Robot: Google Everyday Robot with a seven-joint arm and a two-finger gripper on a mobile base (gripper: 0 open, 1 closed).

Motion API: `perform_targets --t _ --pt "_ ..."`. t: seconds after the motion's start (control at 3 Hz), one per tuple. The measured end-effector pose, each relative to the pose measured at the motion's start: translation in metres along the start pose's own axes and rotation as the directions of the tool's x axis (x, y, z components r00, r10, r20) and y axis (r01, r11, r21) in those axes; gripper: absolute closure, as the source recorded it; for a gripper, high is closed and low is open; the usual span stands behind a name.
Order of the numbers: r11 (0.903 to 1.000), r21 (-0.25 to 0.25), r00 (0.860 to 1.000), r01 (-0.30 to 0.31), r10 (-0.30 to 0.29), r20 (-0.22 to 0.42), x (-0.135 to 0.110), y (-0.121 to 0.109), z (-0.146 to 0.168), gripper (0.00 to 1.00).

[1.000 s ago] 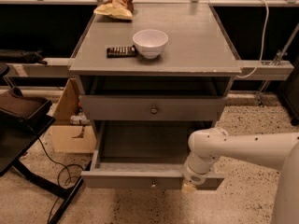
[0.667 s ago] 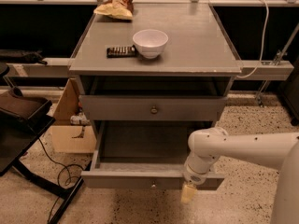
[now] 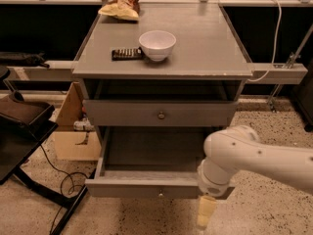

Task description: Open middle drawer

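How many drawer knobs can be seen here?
2. One knob on the closed top drawer, one knob on the pulled-out middle drawer; a third may be hidden below. The gripper hangs just below that drawer's right end.

One camera looks down from high in front of the grey wooden cabinet [image 3: 205, 48], fairly near. The pale gripper [image 3: 205, 215] hangs at the lower edge, the cabinet front just beyond its jaws.
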State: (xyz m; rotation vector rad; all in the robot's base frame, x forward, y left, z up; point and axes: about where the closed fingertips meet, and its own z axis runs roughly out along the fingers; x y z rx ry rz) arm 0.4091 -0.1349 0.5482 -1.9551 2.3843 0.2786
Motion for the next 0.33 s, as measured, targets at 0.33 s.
perform_targets --t 0.33 --pt "0.9872 0.155 0.998 0.038 -0.045 0.036 0.0149 0.028 -0.0656 0.0"
